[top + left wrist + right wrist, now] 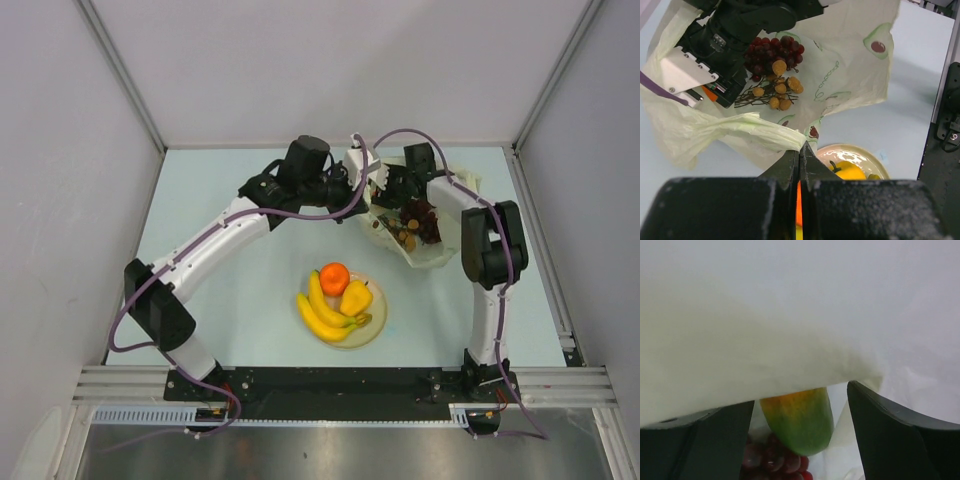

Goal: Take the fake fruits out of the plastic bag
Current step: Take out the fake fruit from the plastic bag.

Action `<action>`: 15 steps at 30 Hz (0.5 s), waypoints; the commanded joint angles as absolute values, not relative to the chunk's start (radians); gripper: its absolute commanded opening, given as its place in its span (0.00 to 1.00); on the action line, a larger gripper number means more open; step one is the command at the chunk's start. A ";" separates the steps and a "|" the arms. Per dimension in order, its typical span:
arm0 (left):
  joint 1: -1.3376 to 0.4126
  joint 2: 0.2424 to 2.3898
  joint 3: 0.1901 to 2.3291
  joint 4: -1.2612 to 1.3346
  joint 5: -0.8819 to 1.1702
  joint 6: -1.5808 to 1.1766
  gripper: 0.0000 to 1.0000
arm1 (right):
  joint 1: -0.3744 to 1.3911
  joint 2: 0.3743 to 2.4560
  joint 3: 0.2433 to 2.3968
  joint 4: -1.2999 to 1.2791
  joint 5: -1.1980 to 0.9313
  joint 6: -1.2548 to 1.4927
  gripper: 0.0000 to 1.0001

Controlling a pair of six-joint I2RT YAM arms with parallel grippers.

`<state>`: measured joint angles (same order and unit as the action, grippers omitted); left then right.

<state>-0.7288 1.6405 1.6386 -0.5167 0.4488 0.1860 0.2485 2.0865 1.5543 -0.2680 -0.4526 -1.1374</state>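
the left gripper (pixel 799 148) is squeezing tight on the edge of the plastic bag (pixel 850 65) to hold it open. the right gripper (pixel 799 407) is sitting inside, jaws wide around the mango (pixel 801 427), by the grapes (pixel 775 460).

Inside the right claw (pixel 801 395) the mango (pixel 800 422) is orange-to-green; beneath, dark red grapes (pixel 772 460); above, pale cream plastic bag (pixel 765 315).

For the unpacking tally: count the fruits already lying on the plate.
4. An orange at the plate's far edge, a yellow lumpy fruit to its right, and two bananas side by side along the left. Something small could hide beneath.
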 commanded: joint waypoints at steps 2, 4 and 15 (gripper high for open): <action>-0.732 1.638 1.687 -0.505 0.483 0.206 0.00 | 0.249 2.196 1.716 -0.329 -0.376 -1.209 0.79; -0.730 1.641 1.686 -0.505 0.482 0.204 0.00 | 0.249 2.249 1.843 -0.474 -0.367 -1.210 0.78; -0.721 1.675 1.684 -0.488 0.439 0.192 0.00 | 0.230 2.136 1.830 -0.592 -0.439 -1.106 0.58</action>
